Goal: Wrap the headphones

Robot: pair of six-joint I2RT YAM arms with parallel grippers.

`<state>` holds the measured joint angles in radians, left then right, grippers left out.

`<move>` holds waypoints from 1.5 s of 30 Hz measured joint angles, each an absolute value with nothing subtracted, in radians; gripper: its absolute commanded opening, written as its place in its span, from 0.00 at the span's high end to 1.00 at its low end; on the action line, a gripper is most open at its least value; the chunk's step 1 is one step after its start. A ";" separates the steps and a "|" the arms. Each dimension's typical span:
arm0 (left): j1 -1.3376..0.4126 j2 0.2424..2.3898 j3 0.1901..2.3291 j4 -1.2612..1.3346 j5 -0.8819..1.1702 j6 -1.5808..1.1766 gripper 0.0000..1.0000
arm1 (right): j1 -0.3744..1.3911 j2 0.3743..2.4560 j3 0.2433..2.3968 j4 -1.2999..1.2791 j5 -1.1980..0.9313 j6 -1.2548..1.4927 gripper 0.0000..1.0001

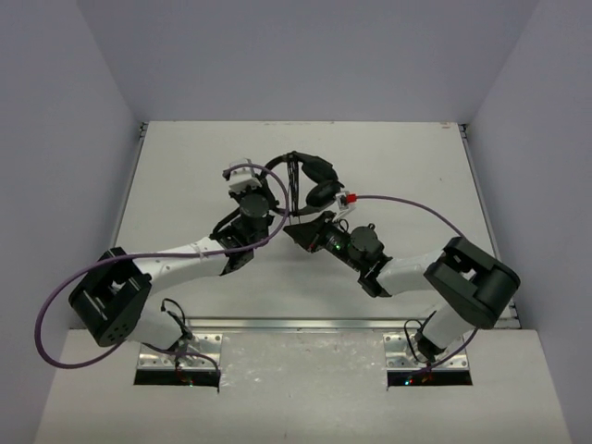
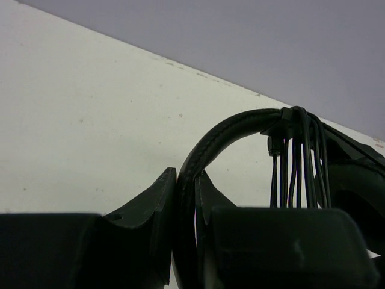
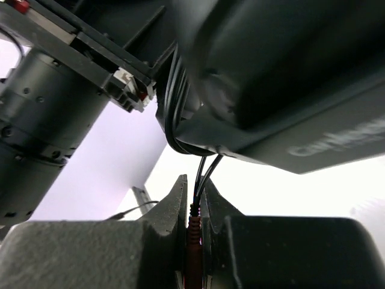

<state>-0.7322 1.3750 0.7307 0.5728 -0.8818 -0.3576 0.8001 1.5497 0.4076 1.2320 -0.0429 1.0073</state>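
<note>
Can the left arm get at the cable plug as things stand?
Probably not. The left gripper is shut on the headband, so it has no free fingers, and the plug sits pinched inside the right gripper. It would need to release the headband first.

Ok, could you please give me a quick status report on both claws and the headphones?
Left claw shut on headband. Right claw shut on plug. Cable wound in loops over headband. No obstruction visible.

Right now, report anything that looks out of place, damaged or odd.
Nothing stands out. The left claw is shut on the headphones at the headband, the cable hangs in tidy loops over it, and the right claw pinches the plug. No damage shows.
</note>
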 measured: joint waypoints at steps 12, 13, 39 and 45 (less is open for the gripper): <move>-0.710 1.594 0.628 0.648 -0.791 -0.422 1.00 | 0.800 1.774 0.340 1.272 -0.040 1.044 0.94; -0.699 1.606 0.616 0.678 -0.747 -0.419 0.99 | 0.800 1.777 0.332 1.274 -0.042 1.048 0.94; -0.682 1.818 0.691 0.626 -0.714 -0.524 1.00 | 0.789 1.806 0.288 1.294 -0.197 1.367 0.34; -0.679 1.855 0.731 0.623 -0.713 -0.505 1.00 | 0.796 1.510 0.139 1.199 -0.265 1.414 0.27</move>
